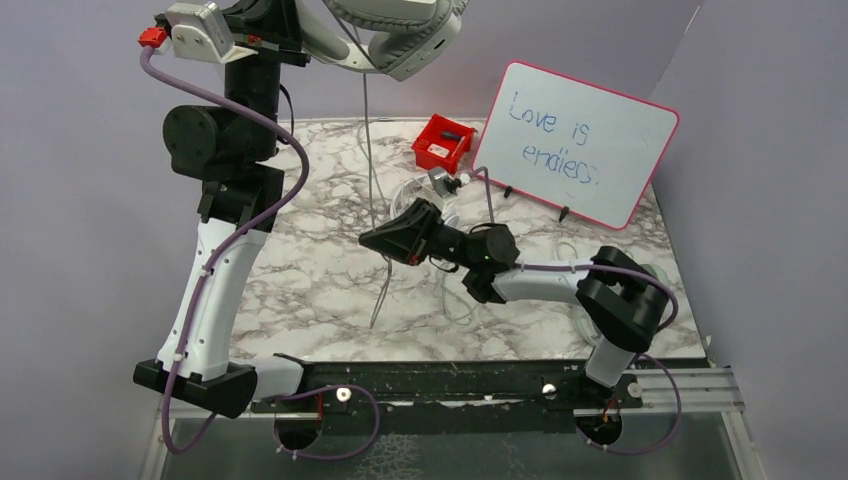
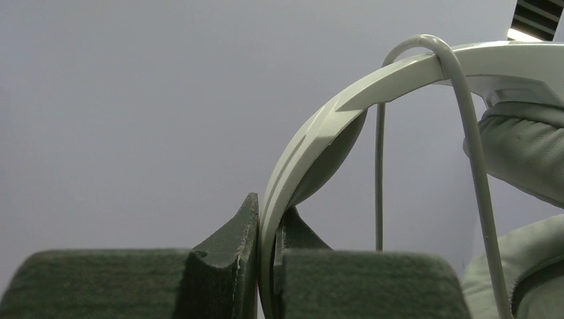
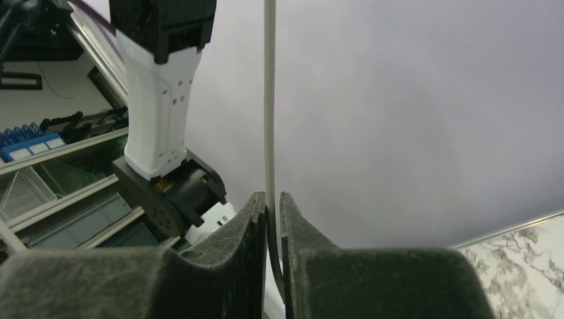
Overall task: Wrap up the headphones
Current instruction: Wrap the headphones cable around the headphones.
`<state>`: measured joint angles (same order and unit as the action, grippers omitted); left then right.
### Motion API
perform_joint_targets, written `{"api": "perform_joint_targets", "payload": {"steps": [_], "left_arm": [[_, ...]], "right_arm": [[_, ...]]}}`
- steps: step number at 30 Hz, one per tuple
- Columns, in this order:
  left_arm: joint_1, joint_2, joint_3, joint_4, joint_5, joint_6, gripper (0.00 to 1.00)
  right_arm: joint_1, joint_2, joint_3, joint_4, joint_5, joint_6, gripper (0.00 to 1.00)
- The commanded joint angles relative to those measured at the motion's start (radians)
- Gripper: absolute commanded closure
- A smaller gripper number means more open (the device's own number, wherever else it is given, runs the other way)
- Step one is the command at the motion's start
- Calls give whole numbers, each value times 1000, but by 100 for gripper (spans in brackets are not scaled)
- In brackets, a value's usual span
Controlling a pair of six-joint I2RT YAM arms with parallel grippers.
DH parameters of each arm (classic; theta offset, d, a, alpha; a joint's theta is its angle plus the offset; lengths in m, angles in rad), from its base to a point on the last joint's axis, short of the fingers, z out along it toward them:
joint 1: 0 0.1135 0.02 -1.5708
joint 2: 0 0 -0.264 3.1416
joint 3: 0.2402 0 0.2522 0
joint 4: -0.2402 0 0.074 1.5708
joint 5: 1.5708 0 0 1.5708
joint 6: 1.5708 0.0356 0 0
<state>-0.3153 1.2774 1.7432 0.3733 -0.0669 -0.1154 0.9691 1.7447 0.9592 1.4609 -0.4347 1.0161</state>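
Observation:
A pale grey-green pair of headphones hangs high at the top of the top external view. My left gripper is shut on their headband, with a padded cup at the right. The thin cable loops over the band and drops straight down to the marble table. My right gripper is over the middle of the table, closing on that cable, which runs up from between the fingers. The cable's loose end hangs below the gripper to the tabletop.
A red bin and a tilted whiteboard with writing stand at the back right. More thin cables and part of another pale pair lie on the table around and under my right arm. The left arm's column stands at the left.

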Motion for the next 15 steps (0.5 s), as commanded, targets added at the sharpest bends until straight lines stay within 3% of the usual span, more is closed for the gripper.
{"api": "perform_joint_targets", "payload": {"steps": [1, 11, 15], "left_arm": [[3, -11, 46, 85, -77, 20, 100], [-9, -8, 32, 73, -120, 126, 100], [-11, -19, 17, 36, -153, 161, 100]], "right_arm": [[31, -100, -81, 23, -55, -59, 86], [88, -448, -334, -323, -34, -258, 88], [88, -634, -442, -556, 106, -363, 99]]}}
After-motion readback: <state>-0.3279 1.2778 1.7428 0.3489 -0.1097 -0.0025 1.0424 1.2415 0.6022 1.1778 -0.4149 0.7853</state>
